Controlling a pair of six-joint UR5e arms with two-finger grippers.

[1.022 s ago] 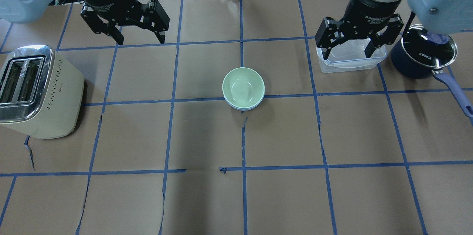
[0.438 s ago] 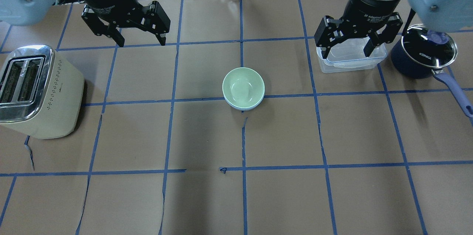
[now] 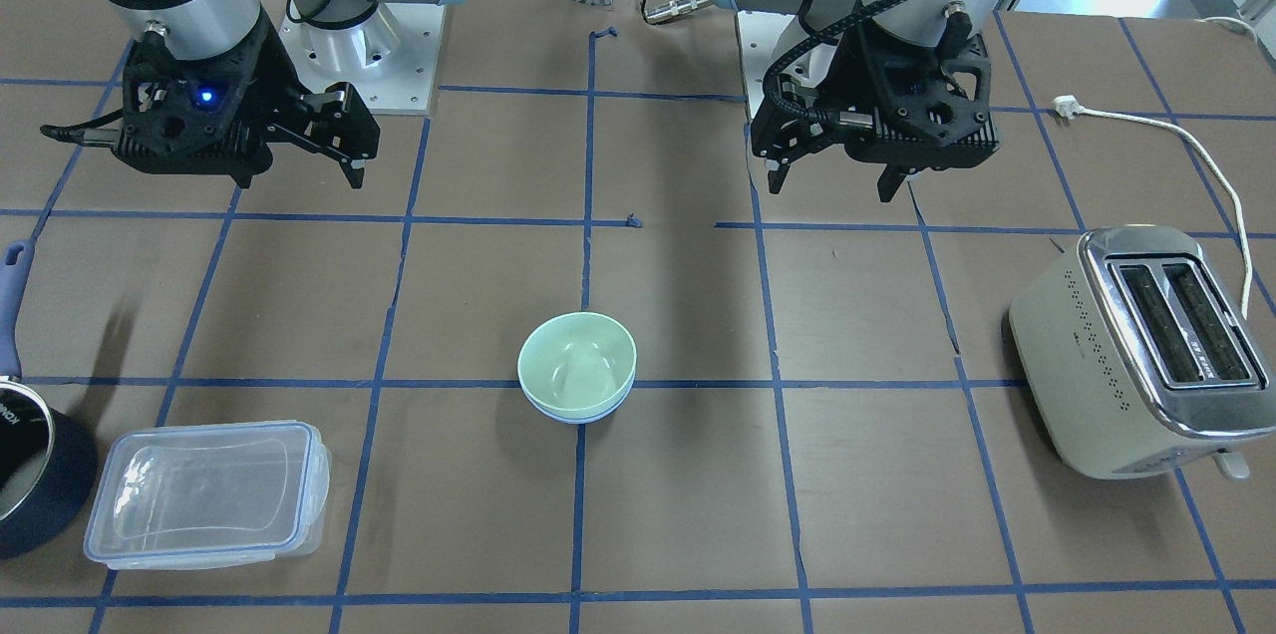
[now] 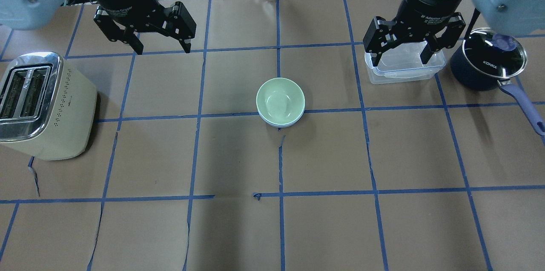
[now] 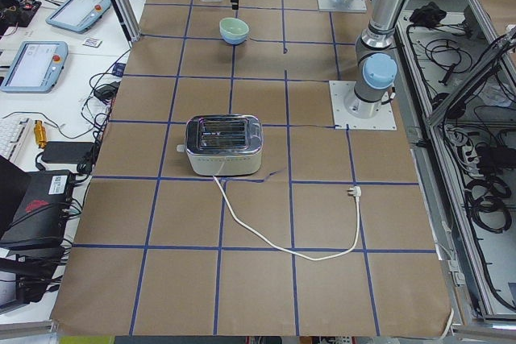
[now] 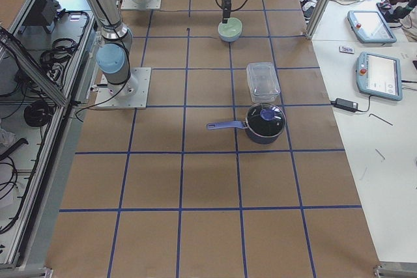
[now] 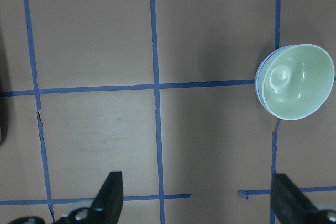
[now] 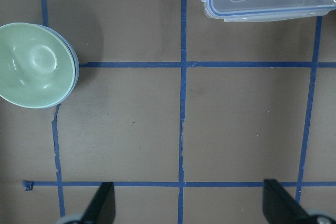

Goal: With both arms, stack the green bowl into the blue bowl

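Observation:
The green bowl [image 4: 279, 99] sits nested inside the blue bowl [image 4: 281, 124], of which only a thin rim shows, at the table's middle. The pair also shows in the front view, green bowl [image 3: 576, 359] in blue bowl [image 3: 578, 414], in the left wrist view [image 7: 295, 81] and in the right wrist view [image 8: 32, 64]. My left gripper [image 4: 163, 47] is open and empty, raised at the far left. My right gripper [image 4: 400, 60] is open and empty, raised short of the clear container.
A cream toaster [image 4: 40, 105] stands at the left edge. A clear plastic container [image 4: 404, 66] and a dark navy saucepan with glass lid [image 4: 487, 60] stand at the far right. The table [image 4: 323, 156] is brown paper with blue tape lines.
Both grippers have stayed still, open and raised. The bowls have not moved.

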